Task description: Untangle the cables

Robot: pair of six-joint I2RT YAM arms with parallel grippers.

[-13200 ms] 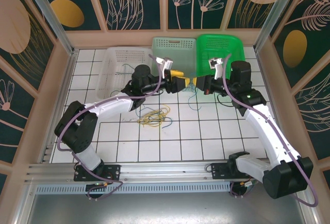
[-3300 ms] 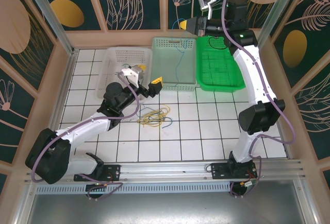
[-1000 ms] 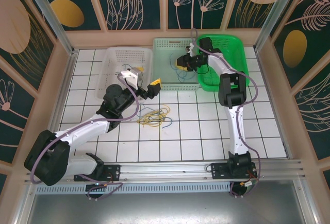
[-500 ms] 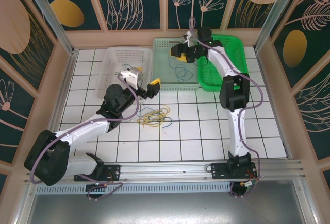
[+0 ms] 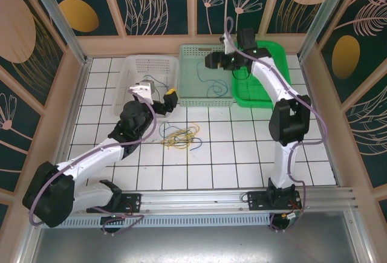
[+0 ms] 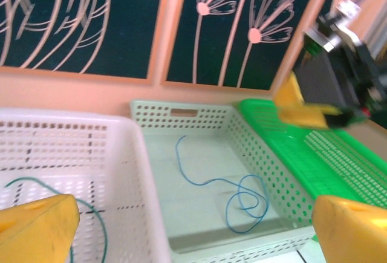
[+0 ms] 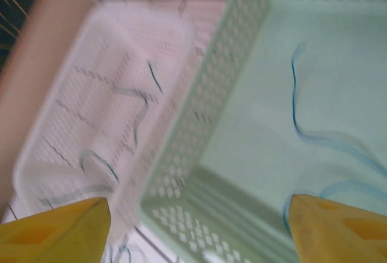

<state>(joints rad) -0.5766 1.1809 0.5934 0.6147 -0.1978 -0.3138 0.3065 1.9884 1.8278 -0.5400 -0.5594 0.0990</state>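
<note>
Counter (image 5: 242, 154) is boxed in by walls (image 5: 68, 103) at the left, top and right of the top view. Three baskets are lined up side by side along the top edge: white basket (image 5: 134, 68), pale green basket (image 5: 199, 50), bright green basket (image 5: 266, 90). Open tiles are left across the lower half and the right side of the frame.

A tangle (image 5: 180, 136) of yellow, blue and dark cables is seen on the counter at frame centre. It sits just below the pale green basket, apart from both tools. One blue cable (image 5: 211, 86) is laid loose in the pale green basket. One dark green cable (image 6: 101, 220) is seen in the white basket.

Left tool (image 5: 169, 100) is held by the white basket's lower right corner, released, fingers spread wide, nothing between them. Right tool (image 5: 211, 60) is held over the pale green basket's upper part, likewise released, nothing gripped.
</note>
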